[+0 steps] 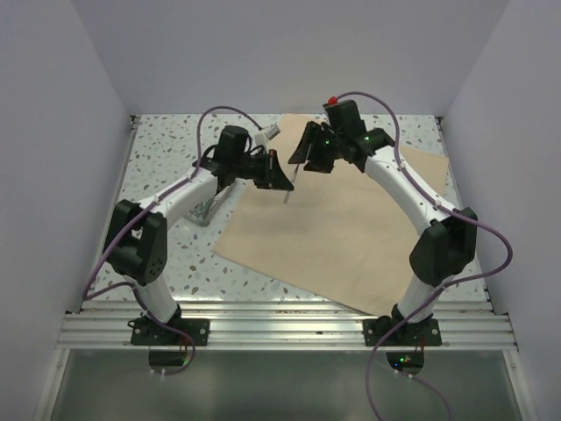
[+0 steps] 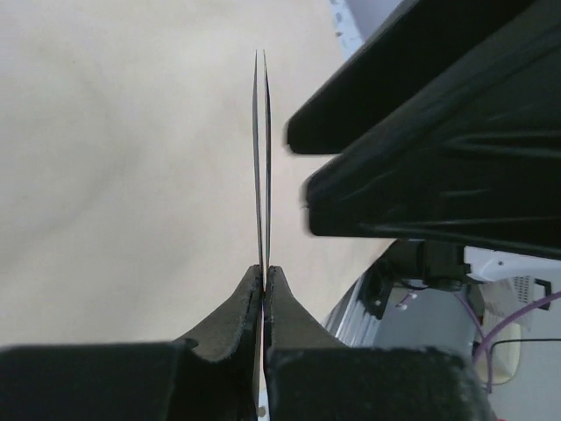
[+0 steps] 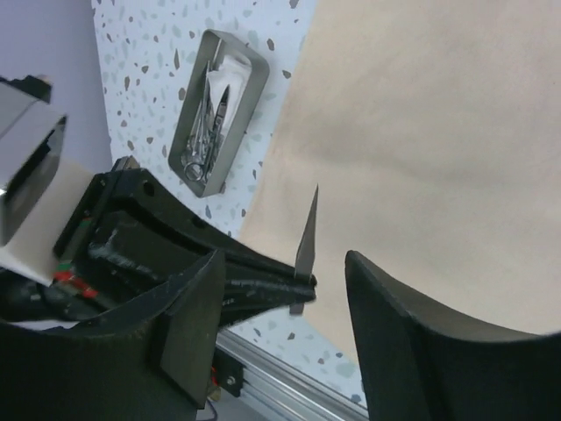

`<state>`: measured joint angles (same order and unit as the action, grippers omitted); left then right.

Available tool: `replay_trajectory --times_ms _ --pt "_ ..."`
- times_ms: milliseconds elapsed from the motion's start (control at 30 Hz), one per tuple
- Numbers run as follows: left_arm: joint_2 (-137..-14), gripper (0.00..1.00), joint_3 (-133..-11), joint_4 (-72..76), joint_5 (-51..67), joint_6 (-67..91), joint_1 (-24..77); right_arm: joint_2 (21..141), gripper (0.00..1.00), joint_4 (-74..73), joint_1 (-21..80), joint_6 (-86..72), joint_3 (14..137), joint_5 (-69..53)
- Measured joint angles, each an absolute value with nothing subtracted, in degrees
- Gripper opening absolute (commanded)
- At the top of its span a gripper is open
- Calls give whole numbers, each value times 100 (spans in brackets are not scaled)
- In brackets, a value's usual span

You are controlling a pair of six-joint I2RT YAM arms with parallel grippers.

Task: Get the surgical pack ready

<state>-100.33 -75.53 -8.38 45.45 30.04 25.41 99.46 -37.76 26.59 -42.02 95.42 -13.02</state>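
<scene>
Tray (image 3: pixel 254 88) of silver metal lies at the left on the speckled table (image 1: pixel 166 149), just off the left edge of the tan wrap sheet (image 1: pixel 351 237). Its long axis runs roughly along that edge. Several scissor-handled instruments (image 3: pixel 206 132) lie lengthwise in it, with something white at its far end. In the top view the left forearm covers most of it.

The left arm rises from its base, bends at the elbow and reaches rightward over the tray, with the wrist turned toward the sheet. The left gripper (image 1: pixel 282 180) is clamped tight on a thin steel instrument (image 1: pixel 292 189), its fingers (image 2: pixel 241 307) pressed together on the metal. The instrument's two slim blades lie almost flat against each other. Their long axis stands crosswise to the fingers, and the pointed ends face away from the grip. A short stub shows on the other side. The instrument hangs in the air above the left part of the sheet, not touching it.

The right arm arches high from its base and curls leftward, its wrist facing the left gripper. The right gripper (image 1: pixel 308 156) has its fingers (image 3: pixel 394 333) spread apart and holds nothing. In its own wrist view the blade and the left fingertips show in the gap between those fingers, close to them but clear of both.
</scene>
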Motion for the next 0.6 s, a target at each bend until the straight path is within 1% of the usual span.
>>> replay_trajectory --times_ms 33,67,100,200,233,367,467,600 --pt "-10033 0 -7555 -1041 4407 2812 2512 10001 74 -3863 2648 -4147 9682 -1280" --pt "-10033 0 -7577 -1286 4248 2626 2471 10060 78 -3997 2624 -4110 9843 -1256" --pt "-10033 0 -7603 -1619 4007 2408 2414 10088 79 -4106 2580 -4034 9953 -1219" --pt "-10033 0 -7754 -2565 2919 1673 2150 10092 80 -4379 2296 -3824 10040 -1122" --pt "-10029 0 -7795 -2871 2377 1389 2008 10095 81 -4469 2161 -3763 10038 -1098" --pt "-10029 0 -7754 -3494 1000 596 1441 10044 80 -4635 1743 -3588 9741 -1000" --pt "-10027 0 -7618 -3706 187 119 1090 9942 80 -4681 1699 -3555 9268 -1037" --pt "-10079 0 -7516 -3896 -440 -440 1076 9891 80 -4716 1772 -3559 8823 -1214"
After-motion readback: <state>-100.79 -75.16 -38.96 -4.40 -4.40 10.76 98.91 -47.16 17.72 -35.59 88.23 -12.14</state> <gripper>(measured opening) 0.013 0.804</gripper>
